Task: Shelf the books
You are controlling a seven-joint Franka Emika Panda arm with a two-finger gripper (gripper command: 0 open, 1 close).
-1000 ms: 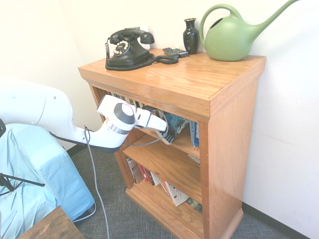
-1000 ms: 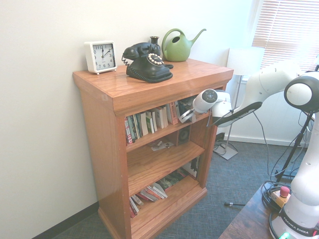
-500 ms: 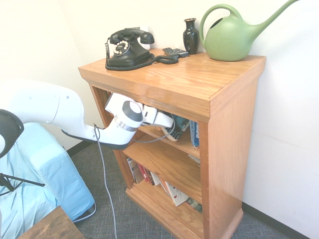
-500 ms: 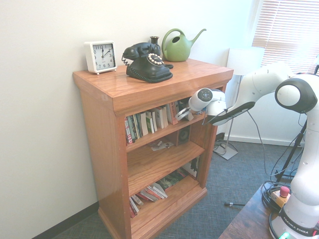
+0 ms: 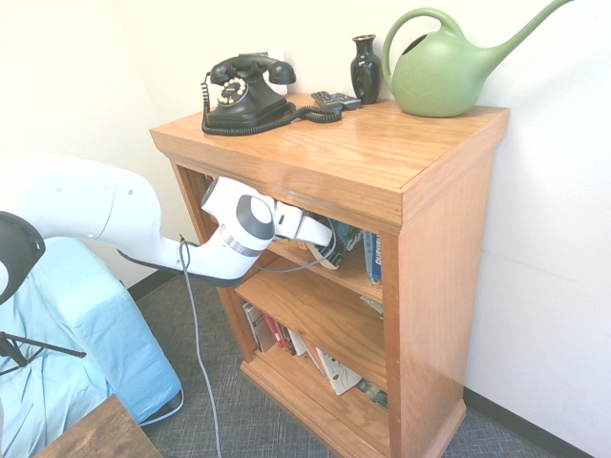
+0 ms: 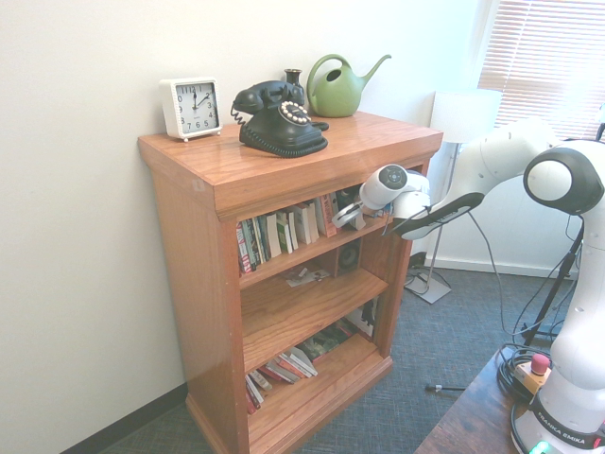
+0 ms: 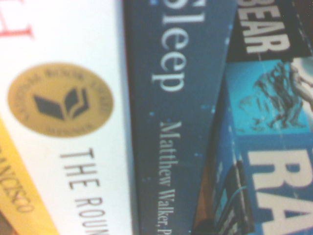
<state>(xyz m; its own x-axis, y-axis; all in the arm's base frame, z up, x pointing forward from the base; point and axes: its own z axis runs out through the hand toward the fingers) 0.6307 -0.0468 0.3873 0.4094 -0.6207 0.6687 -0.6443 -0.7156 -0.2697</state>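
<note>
The shelf (image 5: 382,162) is a honey-coloured wooden bookcase, also seen in the second exterior view (image 6: 284,161). My gripper (image 5: 331,250) reaches into its top level from the open front, just under the overhanging top, and is shut on the book (image 5: 346,234). That blue-and-black paperback leans at the right end of the row of thin spines (image 6: 284,227). In the second exterior view the gripper (image 6: 352,216) sits at the same spot with the book (image 6: 348,200) dark behind it. The wrist view shows the book's blue cover with big white letters (image 7: 274,122) beside a dark blue spine (image 7: 171,122) and a white spine (image 7: 73,122).
On the shelf's top stand a black telephone (image 5: 246,93), a dark vase (image 5: 365,67), a green watering can (image 5: 444,72) and a white clock (image 6: 191,107). Another blue book (image 5: 372,256) stands by the right wall. Leaning books (image 5: 325,363) fill the bottom level.
The arm has pushed further in under the shelf's top, carrying the book to the right into the top level. Over the last half second it barely moved.
</note>
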